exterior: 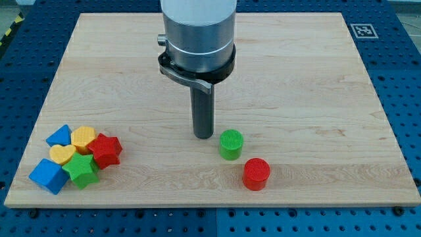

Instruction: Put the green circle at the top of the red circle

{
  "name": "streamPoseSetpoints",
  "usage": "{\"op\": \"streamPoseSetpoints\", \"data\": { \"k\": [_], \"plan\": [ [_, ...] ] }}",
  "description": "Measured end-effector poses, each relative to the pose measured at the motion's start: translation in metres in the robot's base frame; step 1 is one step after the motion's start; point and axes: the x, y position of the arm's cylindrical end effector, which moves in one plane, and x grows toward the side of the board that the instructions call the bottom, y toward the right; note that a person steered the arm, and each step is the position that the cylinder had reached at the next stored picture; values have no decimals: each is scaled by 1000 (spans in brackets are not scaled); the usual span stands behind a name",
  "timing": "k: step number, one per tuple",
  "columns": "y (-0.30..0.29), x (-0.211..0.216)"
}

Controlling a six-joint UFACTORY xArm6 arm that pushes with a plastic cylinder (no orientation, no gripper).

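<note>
The green circle (231,144) stands on the wooden board (296,79), right of the view's middle. The red circle (256,174) stands just below and to the right of it, a small gap between them. My tip (202,135) rests on the board just left of the green circle, slightly above its level, with a narrow gap between them. The rod rises into the grey arm body at the view's top.
A cluster of blocks sits at the board's lower left: a blue block (59,137), a yellow block (83,139), a red star (106,149), a yellow heart (62,154), a green star (81,170) and a blue cube (47,175).
</note>
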Motion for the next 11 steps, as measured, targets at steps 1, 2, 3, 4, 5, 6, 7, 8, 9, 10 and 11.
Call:
{"op": "streamPoseSetpoints", "data": {
  "k": [1, 2, 3, 4, 5, 6, 7, 8, 9, 10, 11],
  "plan": [
    [1, 8],
    [2, 17],
    [6, 17],
    [16, 17],
    [33, 17],
    [37, 17],
    [43, -4],
    [51, -7],
    [51, 1],
    [54, 6],
    [63, 6]
  ]
}}
